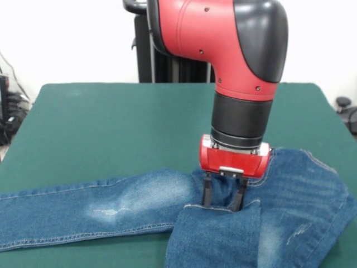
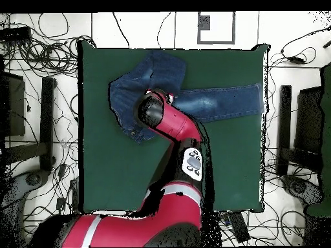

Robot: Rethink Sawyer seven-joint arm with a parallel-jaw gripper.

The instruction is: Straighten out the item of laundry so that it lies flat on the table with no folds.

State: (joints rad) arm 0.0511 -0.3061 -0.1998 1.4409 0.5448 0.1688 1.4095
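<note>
Dark green table — bearing only folded blue jeans.

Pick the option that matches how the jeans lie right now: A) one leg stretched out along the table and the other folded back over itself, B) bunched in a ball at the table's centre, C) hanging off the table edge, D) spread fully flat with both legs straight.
A: in the front view one leg of the jeans runs straight across the green table, while a folded flap with a stitched hem lies under the gripper.
</note>
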